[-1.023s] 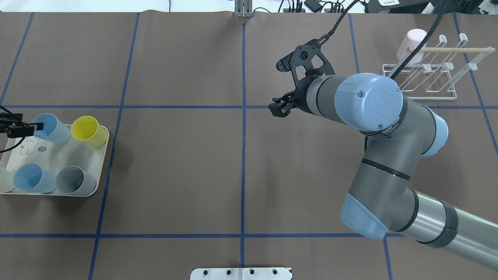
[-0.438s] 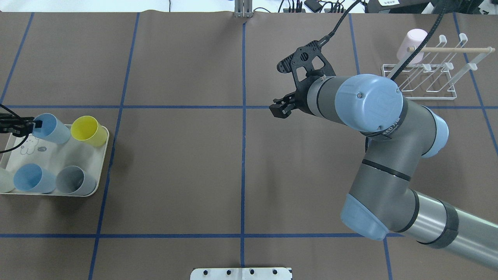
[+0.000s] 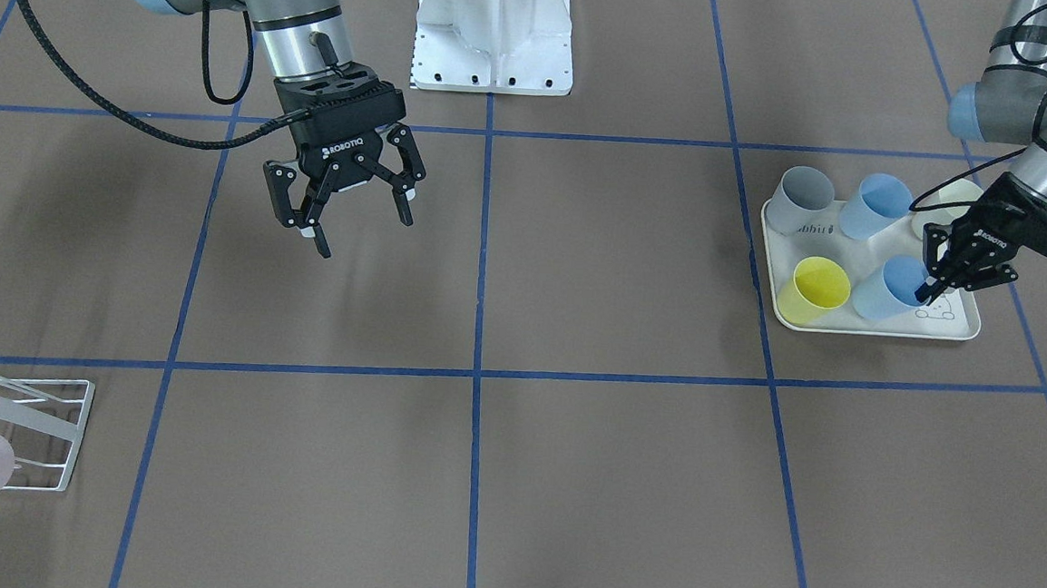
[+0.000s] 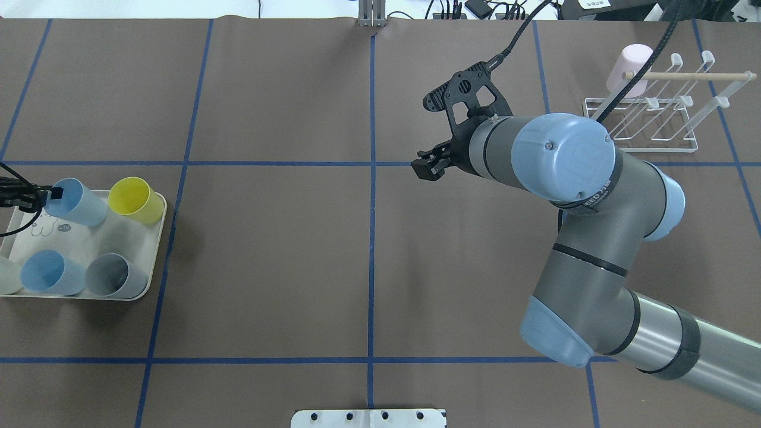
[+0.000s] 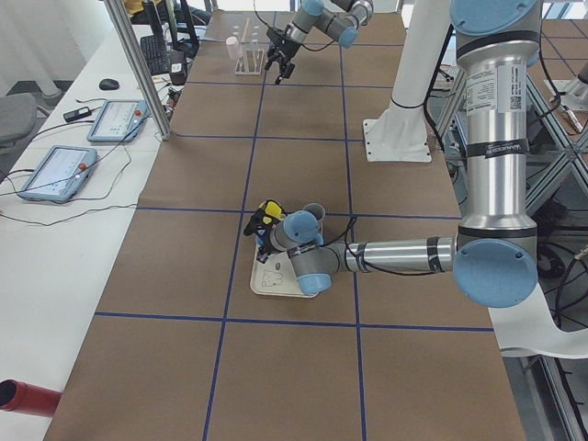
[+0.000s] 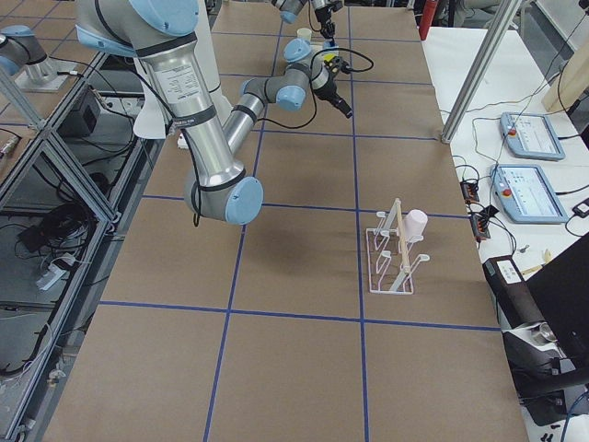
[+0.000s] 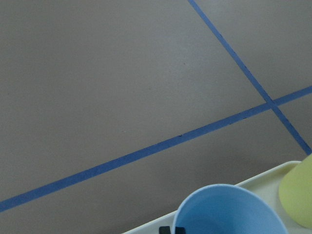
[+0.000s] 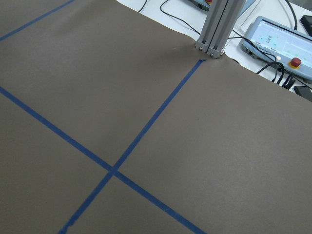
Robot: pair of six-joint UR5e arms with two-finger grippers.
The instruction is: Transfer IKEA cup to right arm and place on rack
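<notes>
Six cameras, one table (image 4: 267, 267)
Overhead and front looked down from opposite sides, sharing the tray (image 4: 83, 238); wrist views sat close.

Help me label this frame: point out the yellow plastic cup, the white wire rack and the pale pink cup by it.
Yellow plastic cup (image 4: 138, 200): overhead exterior view, side wall by the mouth.
White wire rack (image 4: 722, 101): overhead exterior view, right prong's hooked tip.
Pale pink cup (image 4: 624, 65): overhead exterior view, side wall.
</notes>
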